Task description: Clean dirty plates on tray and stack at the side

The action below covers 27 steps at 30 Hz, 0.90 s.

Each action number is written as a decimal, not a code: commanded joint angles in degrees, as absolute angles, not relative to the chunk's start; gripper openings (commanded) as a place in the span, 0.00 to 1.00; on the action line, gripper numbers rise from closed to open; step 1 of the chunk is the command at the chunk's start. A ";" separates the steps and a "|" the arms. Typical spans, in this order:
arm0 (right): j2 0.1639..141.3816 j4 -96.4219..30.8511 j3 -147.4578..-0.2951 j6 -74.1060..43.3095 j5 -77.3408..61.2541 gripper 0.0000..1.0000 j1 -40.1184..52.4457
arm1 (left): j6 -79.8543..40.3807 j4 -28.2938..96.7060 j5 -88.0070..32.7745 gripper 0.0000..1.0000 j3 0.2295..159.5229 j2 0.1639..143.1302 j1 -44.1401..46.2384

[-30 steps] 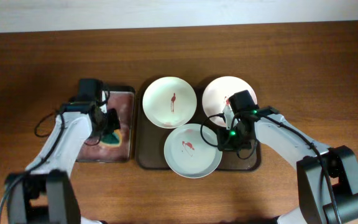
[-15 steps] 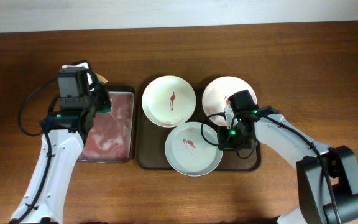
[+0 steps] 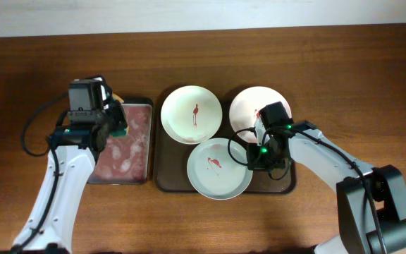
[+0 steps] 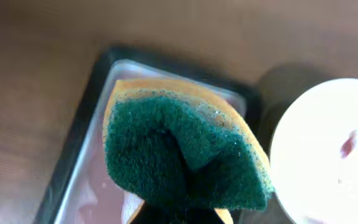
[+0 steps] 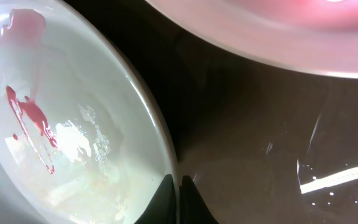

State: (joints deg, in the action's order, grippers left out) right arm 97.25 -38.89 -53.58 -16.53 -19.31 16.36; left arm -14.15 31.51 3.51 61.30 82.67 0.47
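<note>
My left gripper (image 3: 116, 125): clamped on a green-and-orange folded sponge (image 4: 179, 155), over the small black tray with pink inside (image 3: 122, 152), left of centre. My right gripper (image 5: 179, 190): pinched on the right rim of the pale mint round plate (image 3: 218, 169), lower centre, inside the large dark brown rectangular tray (image 3: 162, 180). The plate carries a red smear (image 5: 33, 121).

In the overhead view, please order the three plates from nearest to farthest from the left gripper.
Measured from the left gripper, which holds the sponge:
1. cream-white plate, at the back left of the tray.
2. pale mint plate, at the front middle.
3. pinkish-white plate, at the back right.
</note>
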 commanded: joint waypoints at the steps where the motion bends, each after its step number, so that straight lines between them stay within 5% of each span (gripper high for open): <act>1: 97.78 -38.79 -54.43 -17.02 -18.13 0.04 16.86 | -14.37 35.97 3.42 0.00 61.60 90.32 0.60; 11: 97.78 -38.79 -54.43 -17.02 -18.13 0.04 16.86 | -14.28 49.15 -5.04 0.00 69.23 97.06 0.60; 14: 97.78 -39.03 -54.43 -17.02 -18.13 0.04 16.86 | -14.31 49.67 -17.04 0.00 71.90 97.06 1.43; 18: 97.78 -39.03 -54.43 -17.04 -18.13 0.04 16.86 | -14.35 44.42 -28.97 0.00 71.88 97.21 9.98; 27: 97.78 -39.66 -54.43 -17.04 -18.13 0.04 16.86 | -26.59 32.47 -33.04 0.00 71.83 107.02 27.75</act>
